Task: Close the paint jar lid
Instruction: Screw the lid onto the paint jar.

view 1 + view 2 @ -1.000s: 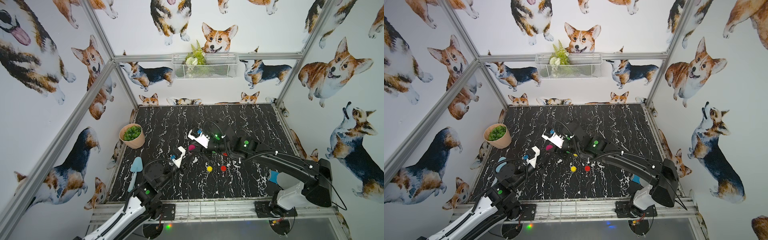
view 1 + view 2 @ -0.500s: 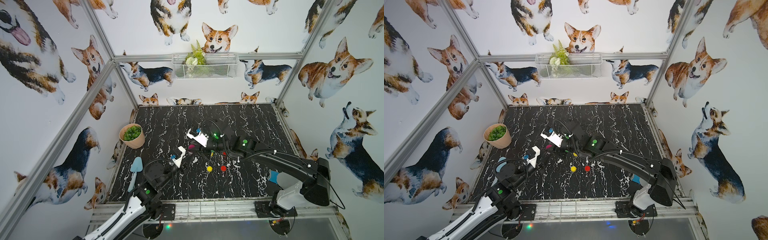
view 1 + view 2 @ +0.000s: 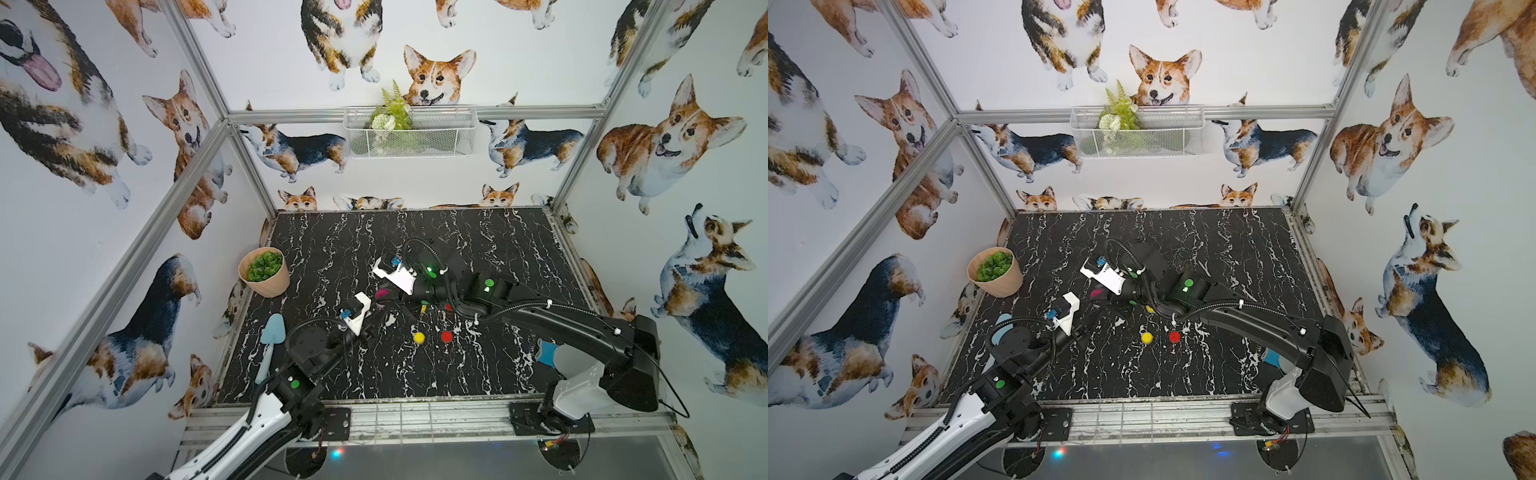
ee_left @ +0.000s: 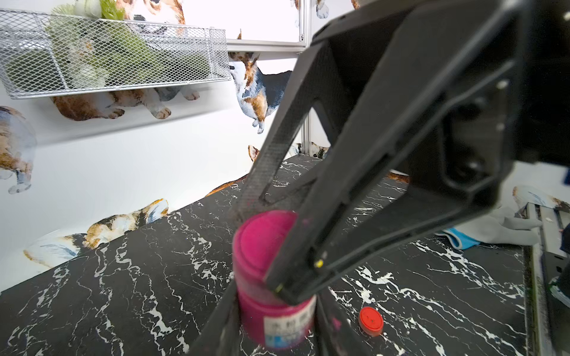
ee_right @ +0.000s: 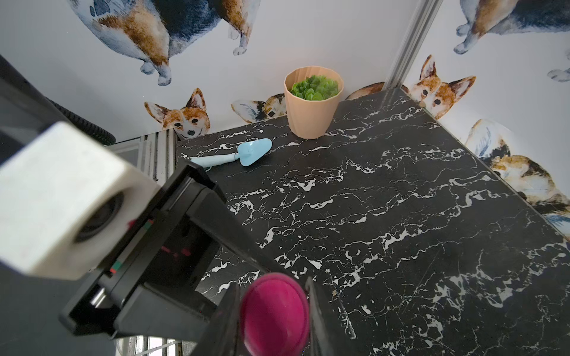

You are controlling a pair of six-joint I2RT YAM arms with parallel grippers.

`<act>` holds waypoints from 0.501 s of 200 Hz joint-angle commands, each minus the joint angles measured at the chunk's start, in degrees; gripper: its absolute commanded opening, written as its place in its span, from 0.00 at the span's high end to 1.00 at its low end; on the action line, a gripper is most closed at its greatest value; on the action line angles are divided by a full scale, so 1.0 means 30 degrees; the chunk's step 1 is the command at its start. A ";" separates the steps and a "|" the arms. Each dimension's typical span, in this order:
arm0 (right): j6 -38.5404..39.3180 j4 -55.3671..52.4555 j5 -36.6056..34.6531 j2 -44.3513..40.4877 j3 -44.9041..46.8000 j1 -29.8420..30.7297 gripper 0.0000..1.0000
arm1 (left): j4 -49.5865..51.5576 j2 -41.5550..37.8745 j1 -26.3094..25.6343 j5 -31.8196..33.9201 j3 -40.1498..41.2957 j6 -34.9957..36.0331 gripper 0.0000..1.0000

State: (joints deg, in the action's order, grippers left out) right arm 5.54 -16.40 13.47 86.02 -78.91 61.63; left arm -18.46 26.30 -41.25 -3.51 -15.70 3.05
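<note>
A: What changed in the last second?

B: The right pincer stayed closed. Its jaws looked closed a second ago and they're still pinched onto the magenta lid, one finger on each side. The arm slid in slightly toward the jar.

A: And the left?

B: No change. The left pincer is drawn in tight on the body of the paint jar, low down around the label, under the lid.

A: Where's the jar?

B: It's held upright above the black marble tabletop, mid-table between the two arms.

A: Is the lid on?

B: It's sitting on top of the jar and looks level in the left wrist view. The pictures don't show whether the threads have caught.

A: So which step is this?

B: I'd say the grasp is done and the twist hasn't started. The left holds the body as an anchor and the right has to turn the lid down. The risk is the jar spinning with the lid if the left grip slips.

A: Any distractors?

B: A loose red cap lies on the table nearby, apart from the jar. Ignore it.
</note>
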 commanded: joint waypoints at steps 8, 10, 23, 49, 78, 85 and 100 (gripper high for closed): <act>-0.0724 0.0469 -0.0703 0.0067 0.0422 0.0049 0.71 | -0.2172 -0.0329 0.0018 0.0995 -0.0234 0.0273 0.65; -0.0790 0.0519 -0.0739 0.0068 0.0454 0.0075 0.71 | -0.2227 -0.0352 0.0028 0.1060 -0.0256 0.0295 0.65; -0.1187 0.0951 -0.1097 0.0046 0.0718 0.0070 0.71 | -0.2392 -0.0418 0.0041 0.1276 -0.0359 0.0386 0.65; -0.2117 0.1619 -0.1727 0.0183 0.0955 0.0082 0.71 | -0.2962 -0.0364 0.0014 0.1592 -0.0518 0.0394 0.65; -0.3493 0.2418 -0.2802 0.0428 0.1102 0.0193 0.71 | -0.4292 0.0016 0.0039 0.2466 -0.0486 0.0163 0.65; -0.3669 0.2609 -0.3124 0.0461 0.1181 0.0303 0.71 | -0.4602 0.0174 0.0023 0.2688 -0.0508 0.0130 0.65; -0.3835 0.2889 -0.4268 0.0663 0.1278 0.0655 0.71 | -0.5219 0.0550 0.0039 0.3147 -0.0636 0.0067 0.65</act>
State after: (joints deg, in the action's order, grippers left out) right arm -2.72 -6.13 7.70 87.00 -75.79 62.54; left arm -20.18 27.03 -41.21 3.14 -16.10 3.68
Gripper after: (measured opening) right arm 0.322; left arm 0.348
